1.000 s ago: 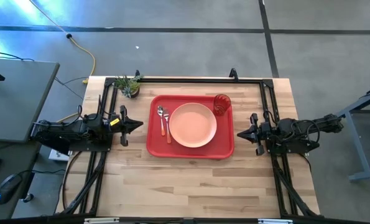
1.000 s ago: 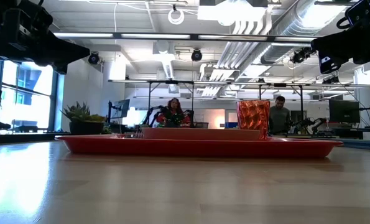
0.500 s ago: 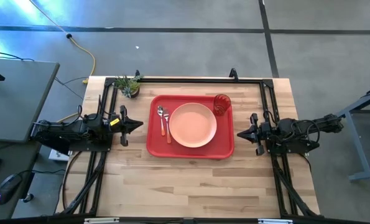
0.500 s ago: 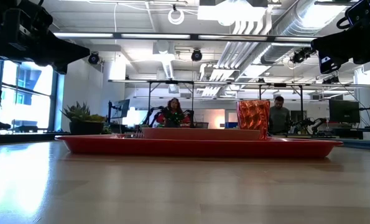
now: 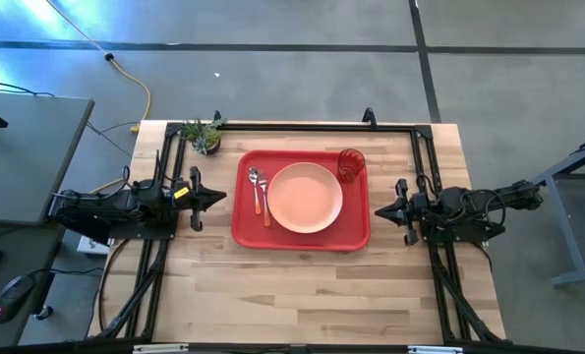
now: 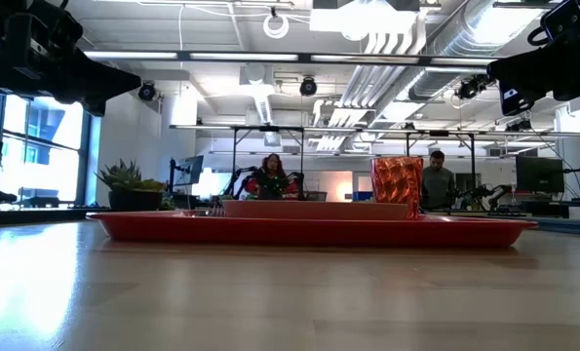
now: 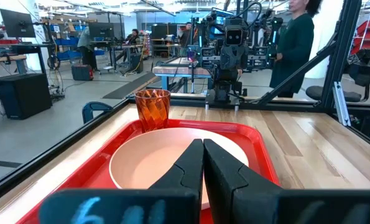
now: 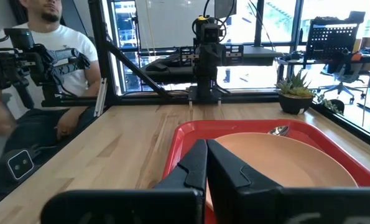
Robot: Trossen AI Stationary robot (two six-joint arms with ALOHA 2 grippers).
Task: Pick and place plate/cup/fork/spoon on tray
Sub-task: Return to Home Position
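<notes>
Plate (image 5: 305,197), cup (image 5: 350,164), fork (image 5: 258,201) and spoon (image 5: 254,178) all sit on the tray (image 5: 243,228). Both my jaws are closed, empty, parked either side. Only risk: clipping the cup if I swing in.

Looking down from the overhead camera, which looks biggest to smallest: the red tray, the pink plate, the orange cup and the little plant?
1. Tray
2. Plate
3. Plant and cup: these look about alike from above, so I would not rank them.
</notes>
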